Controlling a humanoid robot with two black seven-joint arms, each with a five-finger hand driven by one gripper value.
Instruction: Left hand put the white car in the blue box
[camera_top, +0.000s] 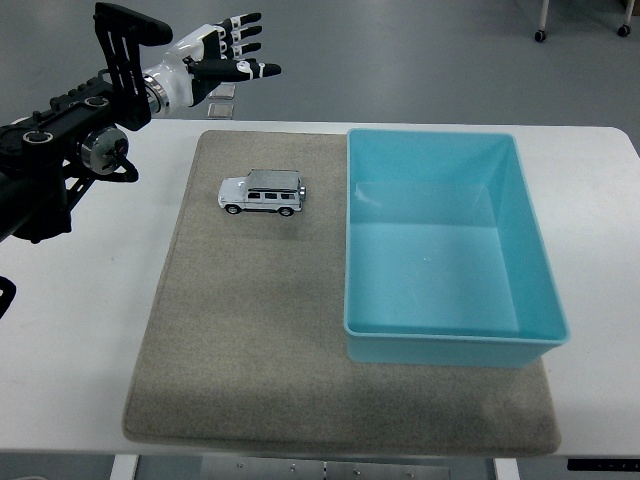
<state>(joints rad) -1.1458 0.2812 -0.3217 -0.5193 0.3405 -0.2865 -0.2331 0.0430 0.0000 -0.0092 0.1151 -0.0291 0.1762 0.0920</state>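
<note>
A small white car (261, 193) stands on its wheels on the grey mat (250, 330), near the mat's far left part, nose to the left. The empty blue box (450, 340) sits on the mat's right side, just right of the car. My left hand (228, 55) is raised above the table's far left edge, fingers spread and pointing right, holding nothing. It is well above and behind the car, apart from it. The right arm is not in view.
The white table (90, 320) carries the mat and box. Two small square tiles (219, 105) lie on the floor beyond the far edge. My left forearm (60, 160) hangs over the table's left side.
</note>
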